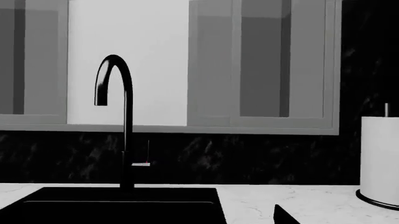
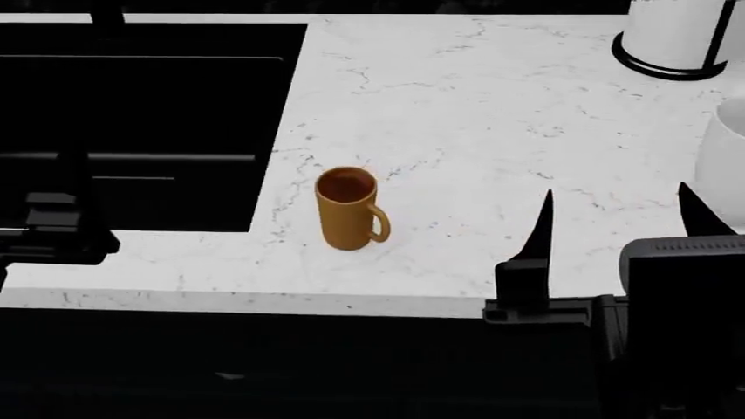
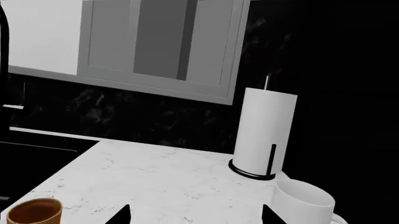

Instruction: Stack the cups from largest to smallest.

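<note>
The mustard-yellow mug [image 2: 347, 209] stands upright on the white marble counter [image 2: 466, 113], its loop handle toward the front right; its rim shows in the right wrist view [image 3: 34, 212]. The larger white cup [image 2: 724, 161] stands at the counter's right edge, partly cut off; it also shows in the right wrist view [image 3: 303, 205]. My right gripper [image 2: 617, 227] is open and empty at the counter's front edge, between mug and white cup [image 3: 194, 217]. My left gripper [image 2: 58, 231] is dark against the sink; one fingertip [image 1: 283, 215] shows far off centre, so it is open and empty.
A black sink [image 2: 140, 122] fills the counter's left part, with a black faucet [image 1: 124, 126] behind it. A tall white paper-towel roll [image 2: 675, 35] on a black-ringed stand is at the back right. A dark backsplash and a grey-framed window stand behind.
</note>
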### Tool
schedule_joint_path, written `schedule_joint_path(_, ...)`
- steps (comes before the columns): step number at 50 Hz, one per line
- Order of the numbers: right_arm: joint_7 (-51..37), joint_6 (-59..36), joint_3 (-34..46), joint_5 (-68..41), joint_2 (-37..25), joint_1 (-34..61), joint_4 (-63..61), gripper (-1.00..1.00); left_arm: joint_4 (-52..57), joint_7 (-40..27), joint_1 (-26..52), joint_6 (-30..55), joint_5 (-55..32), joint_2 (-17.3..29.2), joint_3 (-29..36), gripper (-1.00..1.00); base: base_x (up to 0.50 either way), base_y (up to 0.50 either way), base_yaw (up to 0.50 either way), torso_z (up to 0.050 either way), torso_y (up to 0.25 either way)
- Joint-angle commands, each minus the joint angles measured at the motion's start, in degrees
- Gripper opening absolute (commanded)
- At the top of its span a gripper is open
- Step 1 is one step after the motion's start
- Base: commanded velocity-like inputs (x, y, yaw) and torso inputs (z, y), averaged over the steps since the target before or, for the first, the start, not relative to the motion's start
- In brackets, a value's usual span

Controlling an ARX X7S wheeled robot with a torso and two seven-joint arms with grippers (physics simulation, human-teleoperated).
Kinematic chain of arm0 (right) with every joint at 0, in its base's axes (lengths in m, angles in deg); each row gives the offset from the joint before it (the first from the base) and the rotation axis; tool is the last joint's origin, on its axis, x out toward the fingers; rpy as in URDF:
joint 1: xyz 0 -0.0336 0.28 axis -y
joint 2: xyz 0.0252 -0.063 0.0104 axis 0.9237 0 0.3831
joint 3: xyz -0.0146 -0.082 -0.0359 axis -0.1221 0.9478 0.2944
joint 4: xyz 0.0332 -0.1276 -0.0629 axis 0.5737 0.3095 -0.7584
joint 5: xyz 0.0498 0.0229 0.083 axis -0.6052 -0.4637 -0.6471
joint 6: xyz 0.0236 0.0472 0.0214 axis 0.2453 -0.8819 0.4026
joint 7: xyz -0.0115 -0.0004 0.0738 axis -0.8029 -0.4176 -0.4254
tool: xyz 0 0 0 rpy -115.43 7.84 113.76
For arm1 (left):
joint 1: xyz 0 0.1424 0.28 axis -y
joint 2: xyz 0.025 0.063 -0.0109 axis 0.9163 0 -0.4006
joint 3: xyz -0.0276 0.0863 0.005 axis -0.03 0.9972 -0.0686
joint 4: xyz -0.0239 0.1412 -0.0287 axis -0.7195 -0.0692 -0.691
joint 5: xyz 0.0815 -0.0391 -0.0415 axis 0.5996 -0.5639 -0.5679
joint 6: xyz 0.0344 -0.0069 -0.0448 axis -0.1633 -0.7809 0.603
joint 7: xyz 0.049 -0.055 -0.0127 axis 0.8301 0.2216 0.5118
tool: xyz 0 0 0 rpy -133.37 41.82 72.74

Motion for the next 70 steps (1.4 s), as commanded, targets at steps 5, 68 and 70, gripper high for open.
schedule_joint_path(5,1.35,0.87,-0.86,0.73,0.79,0.31,0.80,1.00,-2.00,0.72,0.69,-0.13,1.85,-0.77,-0.54,1.00,0.00,-0.50,0.00,0.000,0.000)
schedule_joint_path(68,1.44,0.53,1.86,-0.42,0.23,0.71,0.07,1.00,-0.92,-0.81,-0.01,-0.43,0.03,0.73,-0.81,1.00,0.19,-0.04,0.00,0.000,0.000)
schedule_joint_path(70,2.29,0.29,2.12,-1.15,-0.01,1.00,-0.28,1.00,-0.80,-0.90,0.01,-0.27,-0.09,0.70,-0.74,1.00,0.00,0.00,0.00,0.000,0.000)
